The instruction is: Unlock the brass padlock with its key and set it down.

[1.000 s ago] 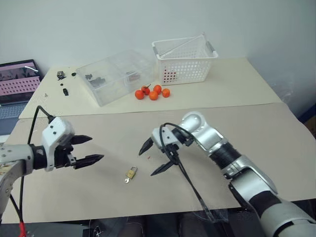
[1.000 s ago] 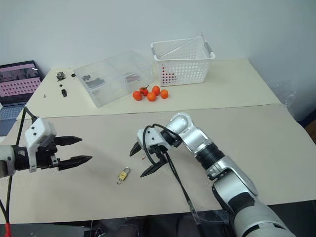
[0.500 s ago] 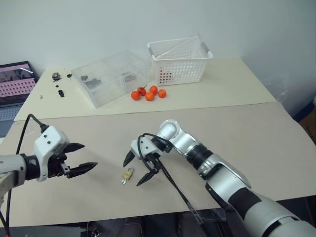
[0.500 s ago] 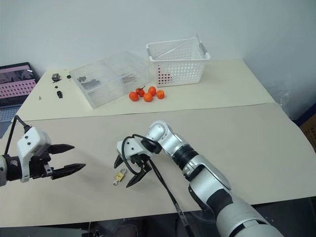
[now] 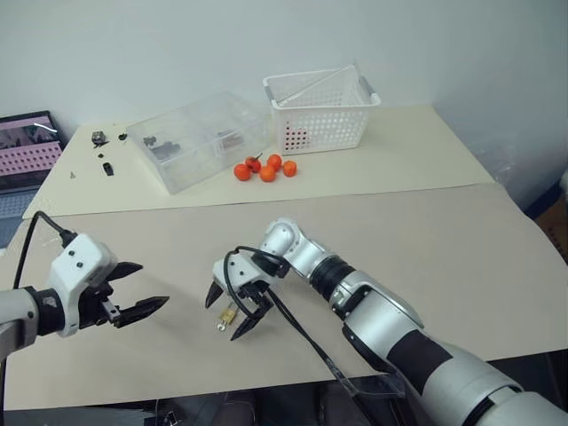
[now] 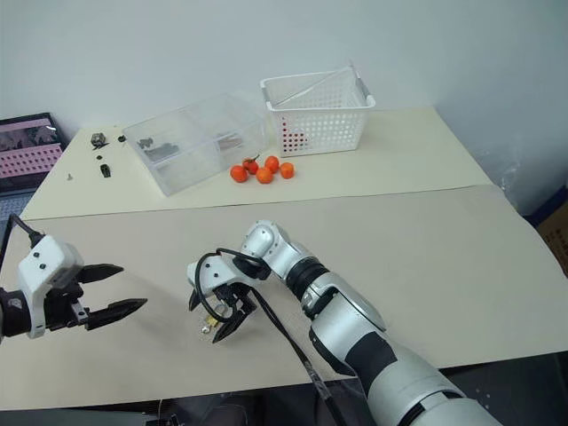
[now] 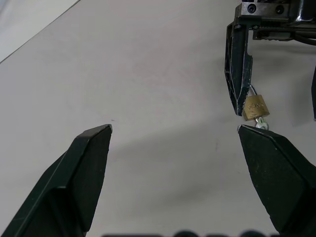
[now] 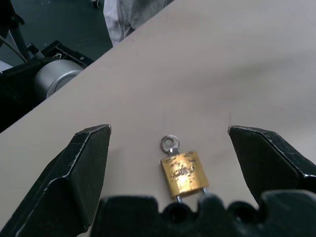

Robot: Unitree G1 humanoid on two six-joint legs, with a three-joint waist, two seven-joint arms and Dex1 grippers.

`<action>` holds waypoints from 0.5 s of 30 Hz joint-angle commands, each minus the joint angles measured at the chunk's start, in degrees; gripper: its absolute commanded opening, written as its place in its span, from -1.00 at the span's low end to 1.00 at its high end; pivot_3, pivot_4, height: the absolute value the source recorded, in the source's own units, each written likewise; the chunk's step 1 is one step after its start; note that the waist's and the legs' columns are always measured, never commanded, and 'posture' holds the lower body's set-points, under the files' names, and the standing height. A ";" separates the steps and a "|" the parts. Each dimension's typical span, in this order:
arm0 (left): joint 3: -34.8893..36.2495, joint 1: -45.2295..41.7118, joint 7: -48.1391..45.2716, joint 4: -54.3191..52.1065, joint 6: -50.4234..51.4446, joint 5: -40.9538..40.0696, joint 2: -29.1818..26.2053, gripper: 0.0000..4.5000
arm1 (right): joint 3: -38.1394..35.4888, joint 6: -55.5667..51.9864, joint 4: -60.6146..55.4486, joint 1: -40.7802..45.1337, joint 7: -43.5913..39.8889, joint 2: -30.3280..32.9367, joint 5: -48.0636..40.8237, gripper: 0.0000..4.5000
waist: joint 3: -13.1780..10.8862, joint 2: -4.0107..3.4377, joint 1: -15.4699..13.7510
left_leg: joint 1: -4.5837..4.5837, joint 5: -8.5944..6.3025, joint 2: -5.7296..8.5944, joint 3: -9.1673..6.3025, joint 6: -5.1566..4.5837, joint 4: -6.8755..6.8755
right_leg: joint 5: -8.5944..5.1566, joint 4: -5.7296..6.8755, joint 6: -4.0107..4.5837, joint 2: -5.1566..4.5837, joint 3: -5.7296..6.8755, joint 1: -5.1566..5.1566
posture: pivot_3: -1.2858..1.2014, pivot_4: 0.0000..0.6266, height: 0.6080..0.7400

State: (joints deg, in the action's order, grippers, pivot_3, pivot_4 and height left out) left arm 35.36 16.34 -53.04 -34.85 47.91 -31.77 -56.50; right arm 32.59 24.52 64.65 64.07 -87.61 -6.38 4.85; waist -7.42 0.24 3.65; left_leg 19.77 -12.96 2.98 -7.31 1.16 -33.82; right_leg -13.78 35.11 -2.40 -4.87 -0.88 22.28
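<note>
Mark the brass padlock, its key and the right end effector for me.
brass padlock (image 8: 183, 172): right wrist view, middle of brass body.
key (image 8: 169, 143): right wrist view, round head.
right end effector (image 5: 231, 310): left eye view, midway between the open fingertips.

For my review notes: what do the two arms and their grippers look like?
Each gripper, left and right, has two black pointed fingers on a white housing. The right arm is silver-grey with black ribbed joint sections. Black cables loop off both wrists, the right one trailing across the table.
</note>
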 commanded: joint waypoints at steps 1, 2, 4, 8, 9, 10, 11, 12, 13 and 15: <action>3.11 0.53 0.70 -2.40 0.67 -0.85 0.53 0.93 | -1.87 2.67 1.84 2.18 1.39 -1.37 1.51 1.00 | 0.00 0.00 0.15 | 0.00 0.00 -0.01 0.00 0.00 0.00 | 0.00 0.00 0.00 0.01 0.00 0.00 | 0.03 -0.52 1.00; 3.32 0.73 0.80 -2.66 0.80 -0.87 0.68 0.93 | -1.95 3.06 2.38 2.29 1.72 -1.47 1.98 1.00 | 0.00 0.00 0.21 | 0.00 -0.01 -0.02 0.00 0.01 0.00 | 0.00 0.00 0.01 0.02 0.00 0.00 | 0.03 -0.52 1.00; 3.74 1.08 0.94 -3.24 1.15 -1.02 1.00 0.93 | -2.10 3.76 3.25 2.40 2.28 -1.72 2.82 1.00 | 0.00 0.00 0.27 | -0.02 -0.01 -0.04 0.00 0.02 0.00 | 0.00 0.01 0.02 0.04 -0.01 0.00 | 0.03 -0.52 1.00; 4.67 1.80 1.27 -4.11 1.63 -1.38 1.54 0.93 | -2.80 4.41 4.76 2.78 3.57 -2.53 4.42 1.00 | 0.01 0.00 0.36 | -0.02 -0.03 -0.11 0.02 0.04 0.00 | 0.00 0.01 0.04 0.11 -0.06 0.00 | 0.03 -0.52 1.00; 4.72 1.86 1.39 -4.21 1.66 -1.42 1.61 0.93 | -3.00 4.44 5.03 2.86 3.84 -2.72 4.71 1.00 | 0.00 0.00 0.37 | -0.02 -0.03 -0.12 0.03 0.05 0.00 | 0.00 0.01 0.05 0.13 -0.07 0.00 | 0.03 -0.52 1.00; 4.72 1.87 1.53 -4.32 1.70 -1.48 1.67 0.93 | -3.17 4.45 5.29 2.94 4.19 -2.92 5.00 1.00 | 0.00 0.00 0.36 | -0.02 -0.05 -0.18 0.04 0.08 0.00 | 0.01 0.00 0.07 0.17 -0.07 0.00 | 0.03 -0.52 1.00; 4.77 1.94 1.63 -4.47 1.74 -1.58 1.74 0.93 | -3.32 4.48 5.46 2.98 4.41 -3.08 5.25 1.00 | 0.00 0.00 0.34 | -0.03 -0.07 -0.22 0.05 0.11 0.00 | 0.02 0.00 0.09 0.22 -0.08 0.00 | 0.03 -0.52 1.00; 4.81 1.96 1.77 -4.60 1.82 -1.71 1.78 0.93 | -3.47 4.52 5.62 3.02 4.60 -3.23 5.51 1.00 | 0.00 -0.01 0.34 | -0.04 -0.08 -0.27 0.05 0.12 -0.01 | 0.03 0.00 0.13 0.28 -0.09 0.00 | 0.03 -0.52 1.00; 4.88 1.94 1.88 -4.68 1.90 -1.86 1.78 0.93 | -3.59 4.50 5.78 3.10 4.81 -3.40 5.68 1.00 | 0.00 -0.01 0.35 | -0.04 -0.10 -0.35 0.05 0.16 -0.01 | 0.07 -0.01 0.18 0.36 -0.10 0.00 | 0.03 -0.52 1.00; 4.99 1.98 2.01 -4.75 1.95 -1.98 1.73 0.93 | -3.84 4.44 6.01 3.23 5.08 -3.69 5.89 1.00 | 0.00 -0.01 0.35 | -0.06 -0.15 -0.49 0.10 0.25 -0.02 | 0.08 -0.01 0.23 0.48 -0.10 0.00 | 0.03 -0.52 1.00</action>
State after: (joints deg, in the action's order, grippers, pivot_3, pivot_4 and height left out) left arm 38.24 18.37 -51.40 -37.98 49.78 -33.28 -54.74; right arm 30.40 28.03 70.94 64.67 -83.21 -6.74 10.71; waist -7.42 0.23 4.00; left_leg 19.68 -13.13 2.42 -7.18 1.43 -33.84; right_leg -13.70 35.10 -2.16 -4.35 -0.98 22.28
